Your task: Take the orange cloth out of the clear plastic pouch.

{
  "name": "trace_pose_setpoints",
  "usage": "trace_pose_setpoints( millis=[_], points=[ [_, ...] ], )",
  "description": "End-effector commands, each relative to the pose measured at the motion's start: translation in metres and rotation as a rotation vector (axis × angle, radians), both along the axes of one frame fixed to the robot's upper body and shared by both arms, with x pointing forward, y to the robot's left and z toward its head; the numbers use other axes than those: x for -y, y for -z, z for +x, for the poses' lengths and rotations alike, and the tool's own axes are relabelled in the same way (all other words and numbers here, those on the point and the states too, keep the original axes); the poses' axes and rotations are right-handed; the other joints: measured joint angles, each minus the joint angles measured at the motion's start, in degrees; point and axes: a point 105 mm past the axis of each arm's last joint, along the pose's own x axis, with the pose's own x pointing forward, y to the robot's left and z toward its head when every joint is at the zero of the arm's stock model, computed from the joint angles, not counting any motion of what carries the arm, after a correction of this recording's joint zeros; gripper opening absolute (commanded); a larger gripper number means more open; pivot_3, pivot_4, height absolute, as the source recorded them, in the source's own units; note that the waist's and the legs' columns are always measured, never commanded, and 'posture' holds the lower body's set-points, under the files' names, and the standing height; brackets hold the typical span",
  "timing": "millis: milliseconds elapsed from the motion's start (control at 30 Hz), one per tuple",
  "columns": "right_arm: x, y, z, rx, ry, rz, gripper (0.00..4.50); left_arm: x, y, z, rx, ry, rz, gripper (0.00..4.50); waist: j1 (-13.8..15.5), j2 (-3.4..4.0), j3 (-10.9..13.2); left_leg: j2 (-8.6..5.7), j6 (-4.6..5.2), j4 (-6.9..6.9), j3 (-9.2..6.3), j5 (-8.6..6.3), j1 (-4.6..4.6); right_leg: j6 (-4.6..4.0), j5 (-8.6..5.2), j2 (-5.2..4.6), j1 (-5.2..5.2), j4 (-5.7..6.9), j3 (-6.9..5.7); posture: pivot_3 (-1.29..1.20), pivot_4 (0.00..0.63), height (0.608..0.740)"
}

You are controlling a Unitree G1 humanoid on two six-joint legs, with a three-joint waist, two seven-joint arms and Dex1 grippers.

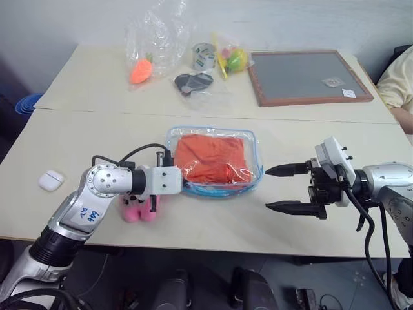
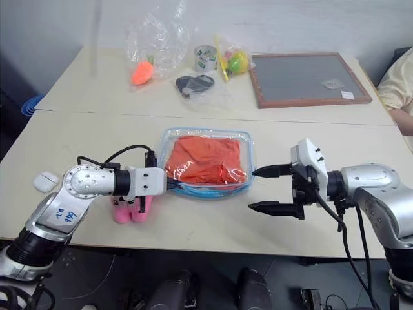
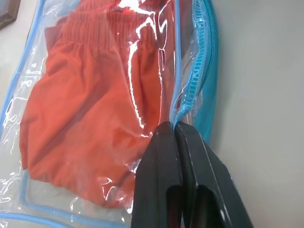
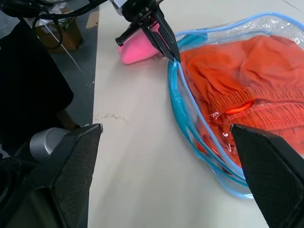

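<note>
The clear plastic pouch [image 1: 255,147], edged in light blue, lies flat in the middle of the near table. The orange cloth [image 1: 210,158] is folded inside it. My left gripper [image 3: 172,127] is shut on the pouch's near left edge, pinching the blue zipper edging and clear film between its black fingertips. The right wrist view shows that same pinch at the pouch's edge [image 4: 176,64]. My right gripper [image 1: 268,188] hovers open just right of the pouch, its two fingers spread and pointing at it, touching nothing.
A pink plush [image 1: 139,210] sits under my left wrist. A white earbud case [image 1: 50,180] lies at the left. At the back are crinkly clear bags with an orange carrot toy [image 1: 141,71], a tape roll [image 1: 204,56] and a framed grey board [image 1: 306,77]. A person's sleeve [image 1: 400,77] shows at the far right.
</note>
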Motion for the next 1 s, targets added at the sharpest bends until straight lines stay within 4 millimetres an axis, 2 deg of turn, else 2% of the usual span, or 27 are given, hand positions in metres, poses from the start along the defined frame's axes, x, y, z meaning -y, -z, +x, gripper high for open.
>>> trace_pose_setpoints(
  millis=[33, 167, 300, 433, 467, 700, 800, 900, 1000],
  points=[
    [-0.005, -0.004, -0.001, 0.032, -0.008, 0.015, 4.11, 0.009, -0.031, -0.005, 0.072, 0.006, -0.134, 0.0, -0.04, -0.01, 0.0, 0.01, 0.0, 0.0, -0.02, 0.0, 0.0, 0.0, 0.0, 0.0, 0.0, 0.0, -0.02, 0.0, 0.15, 0.74],
    [-0.022, 0.018, -0.01, 0.089, -0.069, -0.052, 2.92, 0.02, -0.044, -0.008, 0.045, -0.033, -0.269, 0.0, -0.03, -0.02, -0.02, 0.01, 0.0, 0.01, -0.06, 0.0, 0.02, 0.0, 0.0, 0.0, 0.05, -0.01, -0.04, 0.0, 0.15, 0.74],
    [-0.041, 0.027, -0.002, 0.184, -0.044, -0.047, 1.46, 0.025, -0.041, -0.015, 0.035, -0.036, -0.272, 0.0, -0.15, -0.03, -0.02, -0.01, -0.01, 0.02, -0.06, 0.01, 0.05, 0.0, 0.0, 0.0, 0.08, 0.01, -0.04, 0.0, 0.15, 0.74],
    [-0.057, 0.023, 0.027, 0.316, 0.084, -0.019, 0.1, 0.028, -0.037, -0.019, 0.025, -0.041, -0.273, 0.0, -0.27, -0.03, -0.02, 0.01, -0.05, 0.02, -0.04, 0.02, 0.08, 0.0, 0.0, 0.03, 0.06, 0.04, -0.01, 0.0, 0.15, 0.74],
    [-0.058, 0.024, 0.033, 0.344, 0.102, -0.039, 0.01, 0.029, -0.037, -0.019, 0.025, -0.041, -0.273, 0.0, -0.26, -0.03, -0.02, 0.02, -0.05, 0.02, -0.06, 0.03, 0.08, 0.0, 0.0, 0.03, 0.06, 0.04, -0.02, 0.0, 0.15, 0.74],
    [-0.058, 0.039, 0.049, 0.477, 0.108, -0.166, 0.01, 0.032, -0.038, -0.017, 0.032, -0.053, -0.285, 0.0, -0.14, -0.04, -0.03, -0.05, -0.04, 0.02, -0.07, 0.03, 0.04, 0.0, 0.0, 0.0, 0.08, -0.03, -0.04, 0.0, 0.15, 0.74],
    [-0.057, 0.046, 0.055, 0.529, 0.107, -0.218, 0.56, 0.034, -0.041, -0.016, 0.034, -0.055, -0.302, 0.0, -0.25, -0.04, -0.03, -0.04, -0.05, 0.02, -0.06, 0.03, 0.06, 0.0, 0.0, 0.03, 0.07, 0.0, -0.04, 0.0, 0.15, 0.74],
    [-0.055, 0.053, 0.061, 0.609, 0.101, -0.29, 1.51, 0.036, -0.041, -0.016, 0.034, -0.052, -0.306, 0.0, -0.27, -0.04, -0.03, -0.02, -0.05, 0.02, -0.05, 0.03, 0.06, 0.0, 0.0, 0.03, 0.07, 0.0, -0.03, 0.0, 0.15, 0.74],
    [-0.054, 0.049, 0.079, 0.723, 0.164, -0.345, 2.56, 0.034, -0.038, -0.018, 0.032, -0.053, -0.294, 0.0, -0.35, -0.04, -0.03, -0.01, -0.05, 0.02, -0.04, 0.03, 0.07, 0.0, 0.0, 0.03, 0.06, 0.0, -0.02, 0.0, 0.15, 0.74]
  ],
)
